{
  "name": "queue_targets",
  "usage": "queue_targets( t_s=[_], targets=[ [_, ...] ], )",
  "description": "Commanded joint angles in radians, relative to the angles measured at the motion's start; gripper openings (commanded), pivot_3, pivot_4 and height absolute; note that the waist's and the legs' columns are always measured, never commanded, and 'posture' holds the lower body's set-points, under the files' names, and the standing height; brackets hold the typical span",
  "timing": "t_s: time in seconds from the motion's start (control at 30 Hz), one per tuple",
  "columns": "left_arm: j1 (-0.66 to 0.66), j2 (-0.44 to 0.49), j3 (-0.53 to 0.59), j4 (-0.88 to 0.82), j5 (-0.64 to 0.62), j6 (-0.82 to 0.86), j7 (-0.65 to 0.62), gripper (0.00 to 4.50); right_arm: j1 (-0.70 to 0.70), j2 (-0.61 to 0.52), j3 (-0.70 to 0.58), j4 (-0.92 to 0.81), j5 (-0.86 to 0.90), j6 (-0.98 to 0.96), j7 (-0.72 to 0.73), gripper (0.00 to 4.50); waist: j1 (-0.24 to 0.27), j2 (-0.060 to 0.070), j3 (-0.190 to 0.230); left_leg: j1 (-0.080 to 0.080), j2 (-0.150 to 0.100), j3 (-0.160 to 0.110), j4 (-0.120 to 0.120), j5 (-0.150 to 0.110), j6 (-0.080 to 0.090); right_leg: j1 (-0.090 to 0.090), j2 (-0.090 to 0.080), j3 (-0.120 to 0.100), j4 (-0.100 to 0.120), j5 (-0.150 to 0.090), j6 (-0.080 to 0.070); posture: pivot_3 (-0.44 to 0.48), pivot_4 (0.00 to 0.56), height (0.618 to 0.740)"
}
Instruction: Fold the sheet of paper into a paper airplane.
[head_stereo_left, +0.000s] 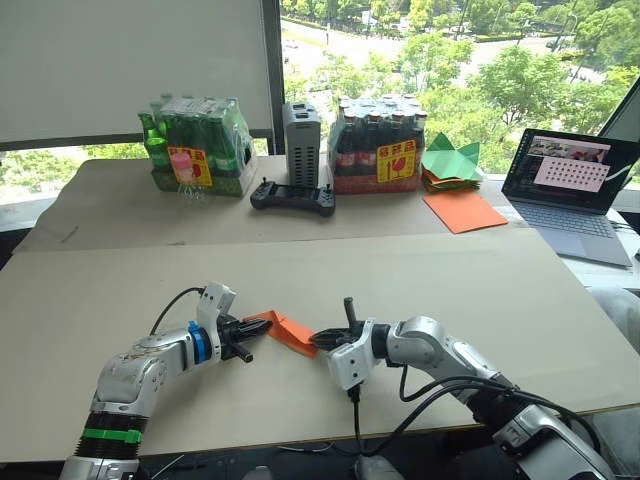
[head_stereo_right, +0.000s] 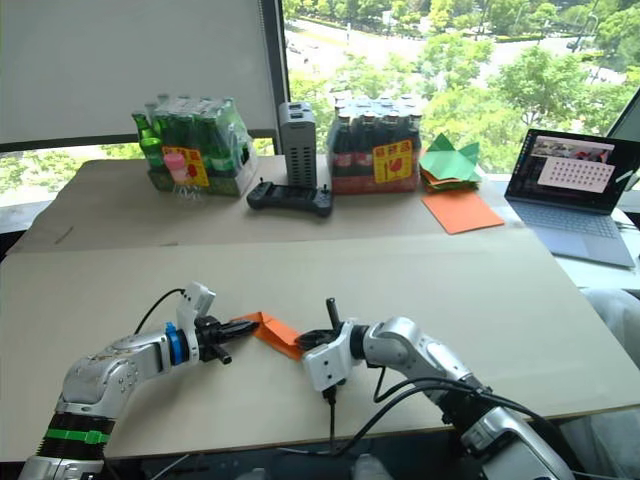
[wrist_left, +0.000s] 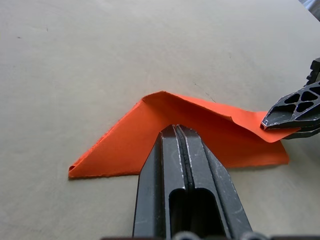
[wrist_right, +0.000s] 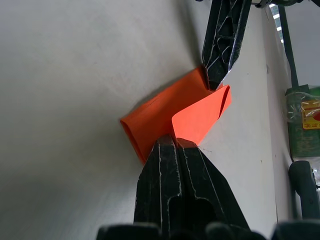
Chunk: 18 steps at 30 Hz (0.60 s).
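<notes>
The partly folded sheet of paper (head_stereo_left: 288, 331) is pressed near its middle by the closed left gripper (head_stereo_left: 252, 326) and pinched at one end by the right gripper (head_stereo_left: 322, 340), low over the counter (head_stereo_left: 420, 280). A mid-fold crease is judged underway; pressing flat seems next.

Cardboard-covered table (head_stereo_left: 480, 290) before sunlit window (head_stereo_left: 450, 50)

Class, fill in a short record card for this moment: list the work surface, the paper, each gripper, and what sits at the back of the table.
Surface: tan table
Paper: folded orange sheet of paper, partly lifted by the right gripper
Left gripper: jaws shut, tips pressing on the paper near its middle
Right gripper: jaws shut on one end
Back of table: two bottle packs, controller, green paper pieces, flat orange sheet, laptop
</notes>
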Motion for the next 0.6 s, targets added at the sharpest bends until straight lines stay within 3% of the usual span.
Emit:
queue_targets(
  t_s=[0.03,0.27,0.6],
  targets=[
    [0.027,-0.001,-0.022,0.021,0.013,0.043,0.011,0.00,-0.015,-0.016,0.017,0.020,-0.039,-0.043,0.005,0.03,0.000,0.000,0.000,0.000,0.000,0.000,0.000,0.000,0.000,0.000,0.000,0.000,0.000,0.000,0.000,0.000,0.150,0.740],
    [0.005,-0.004,0.005,0.043,0.002,0.057,0.015,0.00,-0.042,-0.027,0.048,0.056,-0.098,-0.089,0.023,0.03,-0.001,0.000,0.000,0.011,0.001,-0.001,0.000,-0.002,0.003,0.014,0.000,-0.002,-0.007,0.000,0.000,0.000,0.150,0.740],
    [-0.096,-0.051,0.154,0.093,-0.099,0.130,0.070,0.00,-0.071,-0.006,0.065,0.124,-0.107,-0.115,0.031,0.03,-0.004,0.000,0.000,0.011,0.000,-0.001,0.000,-0.002,0.003,0.015,0.000,-0.002,-0.007,0.000,0.000,0.000,0.150,0.740]
  ],
)
